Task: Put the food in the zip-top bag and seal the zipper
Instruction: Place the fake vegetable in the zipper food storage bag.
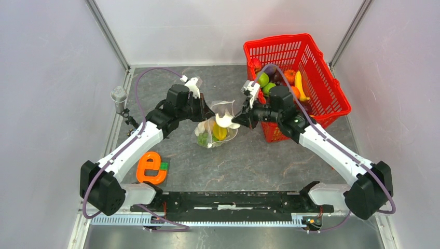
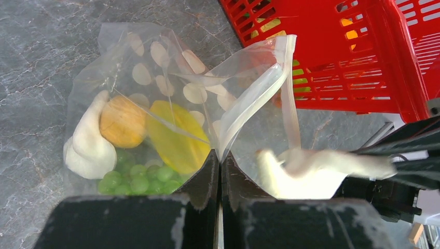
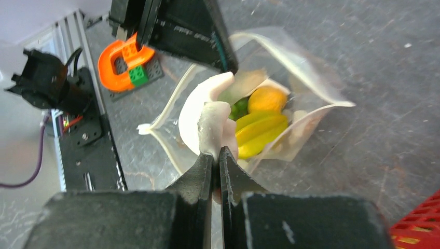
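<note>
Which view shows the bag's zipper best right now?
Left wrist: the zipper runs close and clear along the zip-top bag's mouth. Right wrist shows only a thin rim edge; top external, too small to tell.

Light: bright, even, from above; soft shadows.
Glare: sheen on zip-top bag.
Blur: white item smeared, lower right.

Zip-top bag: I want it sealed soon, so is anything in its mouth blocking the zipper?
Yes: the white piece pinched by the right end effector sits in the bag's open mouth, between the zipper's sides.
</note>
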`<state>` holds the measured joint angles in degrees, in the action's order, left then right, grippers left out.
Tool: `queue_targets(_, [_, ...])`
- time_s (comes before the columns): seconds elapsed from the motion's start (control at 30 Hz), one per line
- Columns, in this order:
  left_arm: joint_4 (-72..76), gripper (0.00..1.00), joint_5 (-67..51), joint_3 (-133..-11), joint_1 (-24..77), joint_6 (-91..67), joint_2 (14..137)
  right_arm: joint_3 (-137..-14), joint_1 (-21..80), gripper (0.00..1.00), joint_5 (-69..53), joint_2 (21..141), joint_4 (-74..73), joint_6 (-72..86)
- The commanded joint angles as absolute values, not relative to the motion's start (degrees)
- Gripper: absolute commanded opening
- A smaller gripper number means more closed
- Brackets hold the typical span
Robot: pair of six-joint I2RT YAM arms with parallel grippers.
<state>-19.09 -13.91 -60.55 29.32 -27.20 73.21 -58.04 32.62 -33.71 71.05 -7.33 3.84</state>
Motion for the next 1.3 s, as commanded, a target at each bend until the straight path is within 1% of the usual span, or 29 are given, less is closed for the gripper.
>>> queue_targets(0.0, [-16.0,0.02,-15.5,-61.9,29.0,-29.0,72.8,-62.1,35.2,0.07,-33.2,73.3,-10.6,0.8])
queue_targets(0.1, [-16.0,0.02,-15.5,-61.9,29.0,-29.0,72.8,-62.4,35.9,0.07,-31.2,74.6,-8.8,2.2])
queue_targets(0.33, [-15.9,0.02,-15.1,-61.4,29.0,-28.8,72.1,-64.7,36.2,0.08,-17.9,78.4,-10.8,5.8])
queue_targets(0.47, [-16.4,0.02,-14.6,-61.5,29.0,-28.4,71.9,-66.8,36.4,0.1,-16.9,80.9,-11.0,7.3])
queue_targets(0.6, [-16.3,0.02,-14.7,-61.5,29.0,-28.4,71.6,-68.2,37.9,0.14,-14.2,82.5,-9.8,8.4])
queue_targets(0.73, [-16.3,0.02,-15.0,-61.7,29.0,-28.4,71.5,-69.0,40.2,0.16,-11.1,83.8,-7.7,8.7])
queue_targets(0.8, [-16.4,0.02,-14.9,-62.0,29.0,-28.4,71.4,-69.7,41.5,0.16,-11.1,84.6,-7.0,8.0])
queue_targets(1.0, [-17.0,0.02,-13.9,-63.3,28.9,-28.4,70.8,-68.1,45.2,0.16,-1.4,85.2,-3.0,7.6])
queue_targets(1.07, [-17.1,0.02,-12.9,-63.2,28.9,-28.4,70.3,-67.0,46.2,0.21,1.9,84.6,-1.7,7.4])
queue_targets(1.13, [-17.3,0.02,-11.8,-63.2,28.8,-28.3,69.9,-65.2,46.6,0.23,3.8,84.1,-0.5,7.3])
queue_targets(1.2, [-17.1,0.02,-11.2,-63.1,28.6,-28.4,69.4,-64.5,46.6,0.32,5.5,83.9,1.4,7.9])
queue_targets(1.27, [-16.8,0.02,-10.8,-62.9,28.5,-28.5,68.9,-65.1,46.3,0.38,4.3,84.0,1.1,10.2])
